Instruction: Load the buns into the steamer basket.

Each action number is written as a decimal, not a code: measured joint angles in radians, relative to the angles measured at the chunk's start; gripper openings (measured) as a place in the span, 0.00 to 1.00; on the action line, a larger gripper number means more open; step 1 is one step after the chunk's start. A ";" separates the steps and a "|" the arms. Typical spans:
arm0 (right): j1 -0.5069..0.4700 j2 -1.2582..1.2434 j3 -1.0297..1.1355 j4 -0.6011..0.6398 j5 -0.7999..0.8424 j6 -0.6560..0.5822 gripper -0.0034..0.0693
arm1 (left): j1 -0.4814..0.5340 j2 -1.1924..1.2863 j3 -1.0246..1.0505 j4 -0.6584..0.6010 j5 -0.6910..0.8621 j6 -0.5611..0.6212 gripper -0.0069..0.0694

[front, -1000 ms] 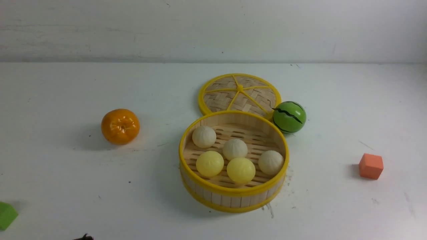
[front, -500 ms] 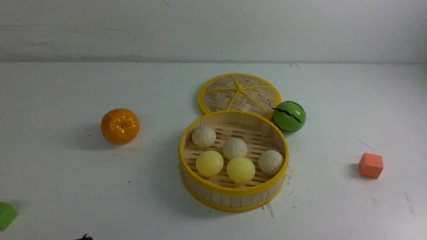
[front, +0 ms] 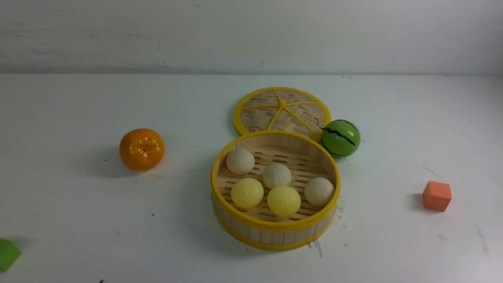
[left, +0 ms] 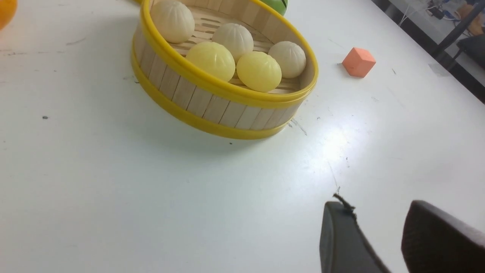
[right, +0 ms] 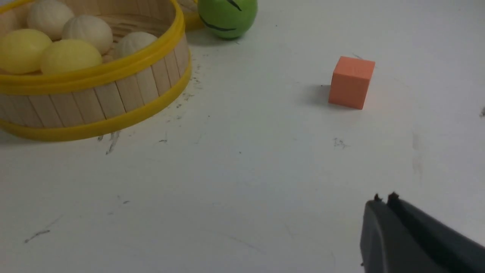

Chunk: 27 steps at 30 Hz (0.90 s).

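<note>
Lid (front: pixel 282 111) touches the steamer basket (front: pixel 275 230), watermelon ball just clear of it; left gripper (left: pixel 379 223) parted, right gripper (right: pixel 383 203) pressed together.

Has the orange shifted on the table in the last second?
No. The orange sits at the same spot left of the steamer basket, with the same gap between them.

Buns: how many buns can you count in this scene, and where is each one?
5, all inside the steamer basket: cream back-left, cream centre, cream right, yellow front-left, yellow front-centre. None appears hidden.
</note>
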<state>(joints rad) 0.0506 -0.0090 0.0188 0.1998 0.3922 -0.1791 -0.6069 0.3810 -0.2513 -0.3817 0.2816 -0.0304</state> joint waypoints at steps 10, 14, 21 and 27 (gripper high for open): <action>0.000 0.000 0.000 0.000 0.000 0.000 0.05 | 0.000 0.000 0.000 0.000 0.000 0.000 0.40; 0.000 0.000 0.000 0.000 0.000 0.000 0.05 | 0.000 0.000 0.000 0.000 0.000 0.000 0.40; 0.000 0.000 0.000 0.000 0.000 0.000 0.06 | 0.053 -0.021 0.033 0.053 -0.149 -0.001 0.39; 0.000 0.000 0.000 0.000 0.000 0.000 0.07 | 0.313 -0.186 0.124 0.067 -0.197 -0.034 0.17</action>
<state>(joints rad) 0.0506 -0.0093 0.0188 0.1998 0.3922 -0.1791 -0.2940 0.1947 -0.1278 -0.3151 0.0845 -0.0646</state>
